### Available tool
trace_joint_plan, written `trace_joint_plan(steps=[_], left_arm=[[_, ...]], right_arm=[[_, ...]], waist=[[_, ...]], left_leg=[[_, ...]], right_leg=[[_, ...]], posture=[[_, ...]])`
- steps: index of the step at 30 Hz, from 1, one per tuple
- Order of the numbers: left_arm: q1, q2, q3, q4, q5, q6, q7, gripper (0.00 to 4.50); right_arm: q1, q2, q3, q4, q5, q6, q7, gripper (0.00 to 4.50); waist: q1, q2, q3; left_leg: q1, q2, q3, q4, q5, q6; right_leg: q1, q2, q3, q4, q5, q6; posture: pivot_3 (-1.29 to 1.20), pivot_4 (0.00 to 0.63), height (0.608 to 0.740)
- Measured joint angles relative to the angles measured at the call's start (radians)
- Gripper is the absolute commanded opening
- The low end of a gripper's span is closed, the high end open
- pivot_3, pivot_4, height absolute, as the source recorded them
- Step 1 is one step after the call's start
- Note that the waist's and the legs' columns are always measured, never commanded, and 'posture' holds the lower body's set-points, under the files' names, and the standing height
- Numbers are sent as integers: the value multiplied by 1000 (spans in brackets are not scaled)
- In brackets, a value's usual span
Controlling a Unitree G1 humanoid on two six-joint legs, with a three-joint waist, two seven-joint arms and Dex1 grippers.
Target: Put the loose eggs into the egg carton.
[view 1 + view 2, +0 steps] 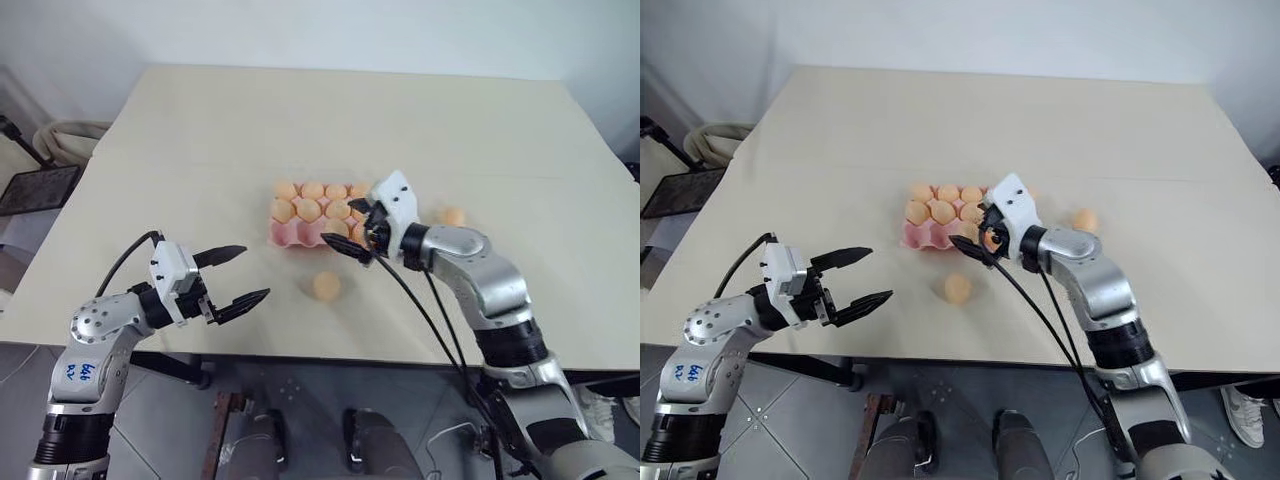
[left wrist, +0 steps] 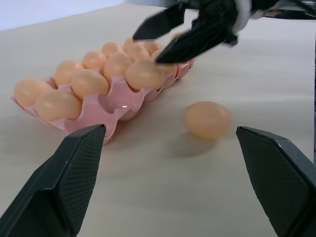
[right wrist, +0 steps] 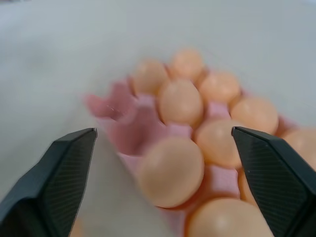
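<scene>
Landmark: the egg carton, a pink moulded tray lying flat near the middle of the pale table.
Carton contents: most of its cups hold peach-orange eggs; the cups at the corner nearest my left arm look empty, showing bare pink peaks.
My right gripper: it hovers over the carton's near right corner, fingers spread wide with nothing between them. In my right wrist view the two black fingers stand far apart, framing the filled cups just below.
My left gripper: it hangs in front of the carton and off to its left, well apart from it, fingers wide and empty, pointing toward the carton.
Loose egg, near: it lies on the table just in front of the carton's near edge, apart from the tray, roughly below my right gripper. In my left wrist view it sits between my two left fingers' line of sight, beside the carton's corner.
Loose egg, far: it lies on the table to the right of the carton, beyond my right forearm, clear of the tray.
</scene>
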Motion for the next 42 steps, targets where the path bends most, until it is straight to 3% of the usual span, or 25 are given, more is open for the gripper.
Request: trace_joint_plan(steps=[8,13,15,17,21,29,37,42], left_arm=[[-56,2,-24,55,4,-29,-42,4500],[-98,13,-35,136,8,-44,-82,4500],[-115,13,-42,163,11,-48,-97,4500],[-128,14,-44,176,14,-56,-111,4500],[-146,14,-53,209,21,-64,-126,4500],[-162,14,-61,209,22,-65,-129,4500],[-142,12,-56,171,21,-63,-99,4500],[-96,15,-35,108,19,-48,-68,4500]], right_arm=[[454,-191,-332,-142,89,-309,178,4459],[710,-212,-546,-166,157,-442,264,4459],[759,-212,-593,-162,166,-469,269,4459],[805,-212,-623,-143,165,-510,272,4459],[845,-211,-632,-106,164,-533,266,4459],[671,-222,-565,-34,164,-486,216,4459],[258,-239,-325,243,7,-315,67,4459],[9,-194,-261,507,-71,-252,-45,4459]], waist=[[24,0,0],[15,0,0],[10,0,0],[7,0,0],[3,0,0],[-7,0,0],[-9,0,0],[-8,0,0]], left_leg=[[2,-1,0,3,-1,1],[9,0,3,3,-1,0],[16,1,3,3,-1,0],[19,1,2,3,-1,-1],[20,1,3,3,-1,0],[20,1,3,2,-1,0],[18,0,5,2,-1,0],[15,0,8,1,-2,0]], right_leg=[[3,1,-1,-2,1,2],[8,2,2,-1,1,3],[14,2,3,-1,1,3],[19,2,3,-3,-5,-10],[21,1,5,-6,-4,-11],[20,0,13,-6,-4,-10],[17,0,15,-5,-3,-9],[11,0,16,-3,1,-1]], posture=[[0,150,740],[0,150,740],[0,150,740],[0,150,740],[0,150,740],[0,150,740],[0,150,740],[0,150,740]])
